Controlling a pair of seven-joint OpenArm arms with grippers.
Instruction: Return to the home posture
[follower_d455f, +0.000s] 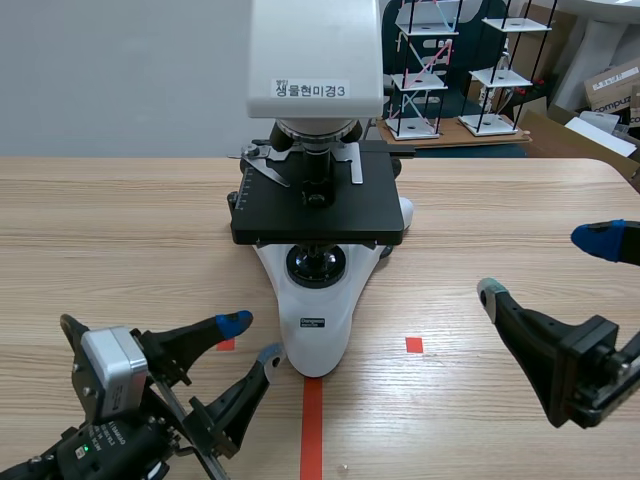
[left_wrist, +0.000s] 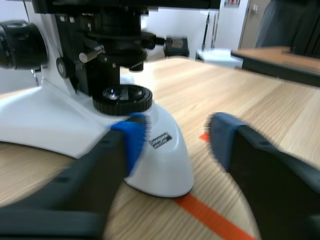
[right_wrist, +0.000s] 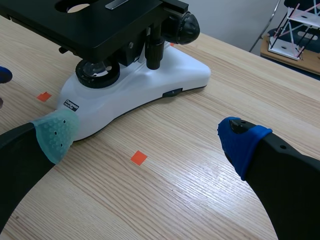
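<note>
Microscope (follower_d455f: 318, 215) stands upright at the middle of the wooden counter (follower_d455f: 120, 230), its white base (follower_d455f: 318, 330) pointing toward the robot and its black stage (follower_d455f: 318, 205) level above a round lens (follower_d455f: 316, 264) in the base. A white label (follower_d455f: 311, 89) with printed characters sits on the front of its head. An orange-red tape line (follower_d455f: 312, 430) runs from the base's front end toward the robot. One red square (follower_d455f: 414, 345) lies on the counter to the right of the base, and another (follower_d455f: 226, 344) shows partly at its left.

The left fingers (follower_d455f: 232, 322) are low at the near left, spread apart and holding nothing. The blue pad points toward the left side of the base. The grey pad (follower_d455f: 270, 354) is just beside the base's front edge, and I cannot tell whether it touches. In the left wrist view these fingers (left_wrist: 131, 135) are released, with the base (left_wrist: 160, 165) and the tape line (left_wrist: 210, 217) ahead between them.

The right fingers (follower_d455f: 600, 240) hang at the right, well apart from the microscope, released and wide with nothing between them. In the right wrist view the green pad (right_wrist: 57, 132) and its blue partner (right_wrist: 242, 142) stand far apart. A red square (right_wrist: 139, 158) lies on the counter between them, and the microscope (right_wrist: 135, 80) is ahead, nearer the green pad.

Beyond the counter stand racks (follower_d455f: 420, 70) and a box (follower_d455f: 612, 85).
</note>
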